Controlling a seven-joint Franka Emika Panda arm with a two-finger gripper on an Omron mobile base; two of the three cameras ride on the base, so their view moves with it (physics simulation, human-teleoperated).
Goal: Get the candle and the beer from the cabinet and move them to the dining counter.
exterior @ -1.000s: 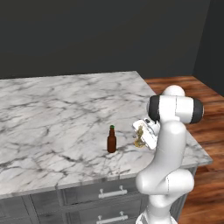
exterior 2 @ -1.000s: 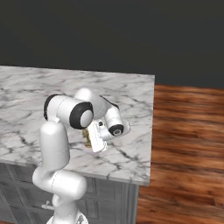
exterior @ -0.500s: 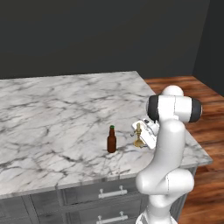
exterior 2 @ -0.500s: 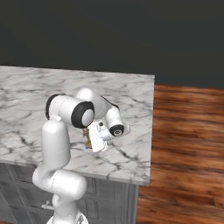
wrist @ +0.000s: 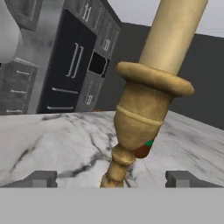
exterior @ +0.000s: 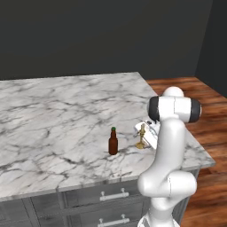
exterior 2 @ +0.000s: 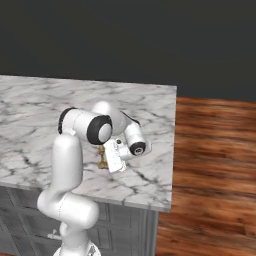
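Candle point(exterior: 142, 137) is standing on the dining counter point(exterior: 53, 115) beside the beer point(exterior: 113, 141), gripper point(wrist: 111, 178) gaping wide around it, gripping nothing.

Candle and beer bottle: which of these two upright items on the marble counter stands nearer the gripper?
The candle, cream in a golden brass holder, stands beside the gripper; the brown beer stands farther off.

We saw a reddish-brown wooden floor point(exterior 2: 215, 165) to the right of the island, a dark grey wall point(exterior: 102, 35) behind it, and, in the hand view, tall grey cabinet fronts with slim silver bar handles point(wrist: 76, 61) and one small dark square opening point(wrist: 97, 64).
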